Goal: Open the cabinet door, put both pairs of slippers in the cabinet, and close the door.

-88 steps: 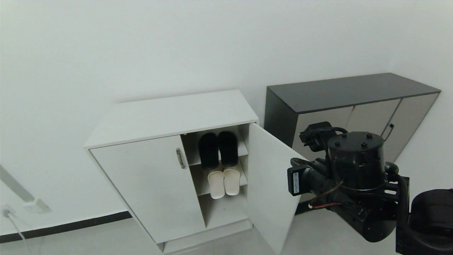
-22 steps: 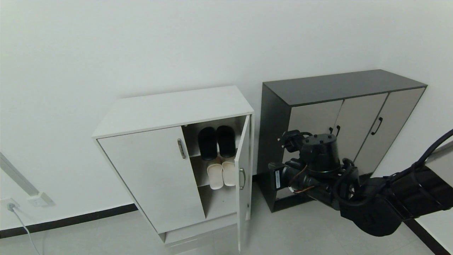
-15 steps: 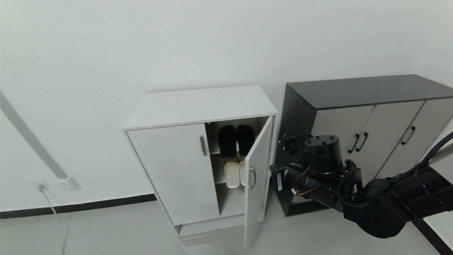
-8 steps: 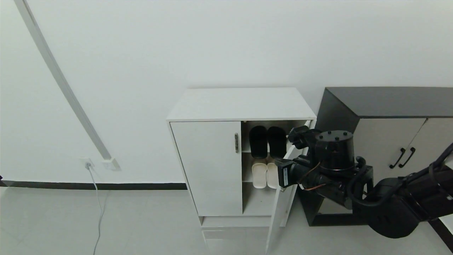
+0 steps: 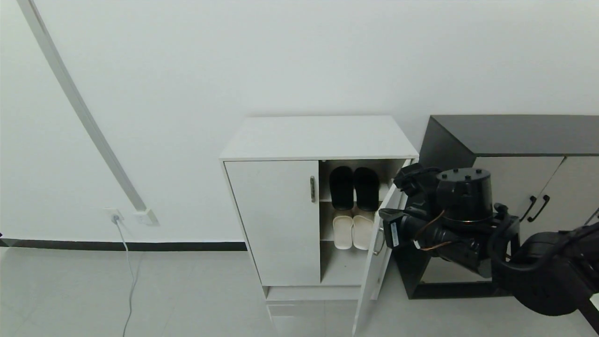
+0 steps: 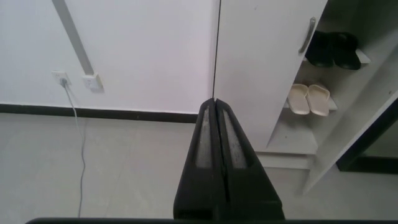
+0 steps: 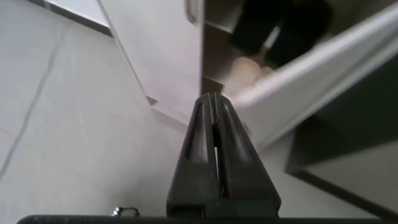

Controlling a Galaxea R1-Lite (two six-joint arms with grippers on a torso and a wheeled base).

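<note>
white cabinet [image 5: 318,138] sits against the wall, dark cabinet [image 5: 510,135] just beside it at 3 o'clock. left door [image 5: 276,220] is shut, its handle [image 5: 312,189] on the inner edge. right door [image 5: 380,262] is partly open, swung out toward the camera. both pairs are inside: black slippers [image 5: 353,187] on the upper shelf [image 5: 383,195], white slippers [image 5: 352,231] on the middle shelf [image 5: 326,238], directly at 6 o'clock of the black pair. each pair lies side by side, the two slippers touching. the bottom compartment has nothing visible in it. right arm [image 5: 449,224] is at 3 o'clock of the open door, overlapping its outer edge in the head view; can't tell if it touches. right gripper [image 7: 214,98] has its fingers clenched together on nothing, pointing at the door edge with the slippers blurred behind it. left gripper [image 6: 214,102] is also clenched with nothing held, aimed at the cabinet's side panel, well apart from it. wall socket [image 5: 114,216] with cable [image 5: 128,281] is at 9 o'clock of the cabinet, with a slanted conduit [image 5: 79,110] running up the wall from it.
</note>
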